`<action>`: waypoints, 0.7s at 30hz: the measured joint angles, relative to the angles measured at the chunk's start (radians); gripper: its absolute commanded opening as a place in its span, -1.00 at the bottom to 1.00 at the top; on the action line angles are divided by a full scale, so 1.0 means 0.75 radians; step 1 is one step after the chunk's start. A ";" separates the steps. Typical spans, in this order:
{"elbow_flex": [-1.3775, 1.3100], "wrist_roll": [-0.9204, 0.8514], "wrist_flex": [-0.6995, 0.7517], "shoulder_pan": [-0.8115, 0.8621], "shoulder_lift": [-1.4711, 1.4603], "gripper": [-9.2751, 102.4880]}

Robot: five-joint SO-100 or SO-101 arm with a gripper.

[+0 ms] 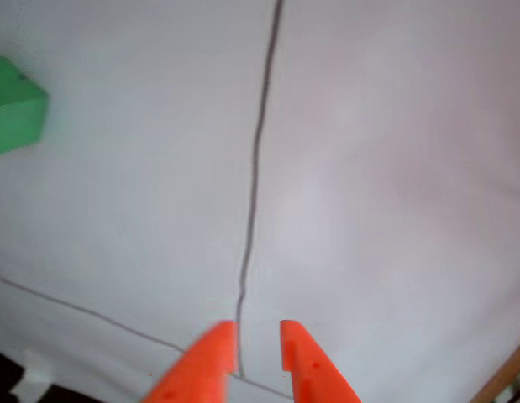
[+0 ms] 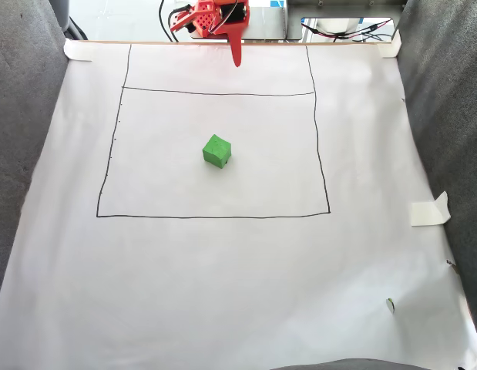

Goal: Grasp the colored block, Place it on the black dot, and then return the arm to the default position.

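- Orange hand [image 1: 258, 357] pokes in at the bottom edge of the other view, its two fingers [image 1: 211, 361] narrowly apart with nothing between them.
- In the fixed view the hand [image 2: 236, 52] hangs at the far edge of the white paper [image 2: 223, 277], tip pointing down over the top drawn line [image 2: 219, 93].
- Green colored block [image 2: 216, 151] sits well ahead of the hand, inside the drawn rectangle, apart from every line.
- In the other view the colored block [image 1: 14, 105] is far up-left of the fingers, cut by the frame edge.
- Bare paper lies open all round the block.
- Grey padded walls [image 2: 446, 100] flank both sides of the counter.
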 measured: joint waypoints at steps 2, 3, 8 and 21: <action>0.070 -0.008 -0.002 0.000 0.092 -0.83; 0.092 -0.016 -0.002 0.000 0.135 -0.83; 0.231 -0.100 0.000 0.092 0.405 -0.83; 0.421 -0.239 0.027 0.292 0.753 -0.83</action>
